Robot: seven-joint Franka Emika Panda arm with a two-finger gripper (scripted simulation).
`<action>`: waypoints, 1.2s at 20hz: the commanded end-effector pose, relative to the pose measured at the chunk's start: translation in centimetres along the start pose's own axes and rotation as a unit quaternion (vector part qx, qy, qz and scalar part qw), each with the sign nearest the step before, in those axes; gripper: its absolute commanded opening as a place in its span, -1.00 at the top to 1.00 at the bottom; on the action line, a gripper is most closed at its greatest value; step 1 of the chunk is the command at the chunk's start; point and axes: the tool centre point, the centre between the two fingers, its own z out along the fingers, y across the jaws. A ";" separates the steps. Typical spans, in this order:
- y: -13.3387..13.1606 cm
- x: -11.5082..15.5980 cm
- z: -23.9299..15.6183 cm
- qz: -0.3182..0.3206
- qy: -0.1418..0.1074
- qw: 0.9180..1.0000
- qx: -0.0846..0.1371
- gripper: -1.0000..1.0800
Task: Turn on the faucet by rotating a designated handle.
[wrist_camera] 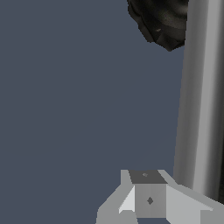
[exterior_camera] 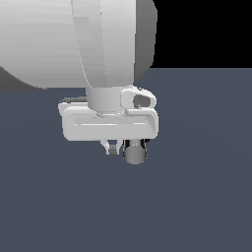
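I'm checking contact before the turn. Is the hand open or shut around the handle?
Shut, but not around the handle. In the wrist view both fingers sit closed together beside the handle; in the exterior view the hand hides most of it.

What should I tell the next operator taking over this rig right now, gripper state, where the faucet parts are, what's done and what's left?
Gripper: low over the faucet; both fingers show, closed together at the tips.
Handle: grey bar running right beside those fingertips; contact is unclear. Its round end shows just below the gripper body in the exterior view.
Faucet base: black, scalloped, at the bar's far end.
Done: gripper brought alongside the handle.
Left: push the handle around to turn the faucet on; whether rotation has begun cannot be judged.
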 end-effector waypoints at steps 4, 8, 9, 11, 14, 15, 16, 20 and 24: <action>2.0 0.1 0.0 0.000 0.000 1.000 0.000 1.00; 3.9 0.3 0.0 0.000 0.000 1.000 0.000 1.00; 4.4 0.3 0.0 0.000 0.000 1.000 0.000 1.00; 5.4 0.3 0.0 0.000 0.000 1.000 0.000 1.00; 6.8 0.4 0.0 0.000 0.000 1.000 0.000 1.00; 7.3 0.5 0.0 0.000 0.000 1.000 0.000 1.00; 7.8 0.5 0.0 0.000 0.000 1.000 0.000 1.00; 9.7 0.6 0.0 0.000 0.000 1.000 0.000 1.00; 11.6 0.8 0.0 0.000 0.000 1.000 0.000 1.00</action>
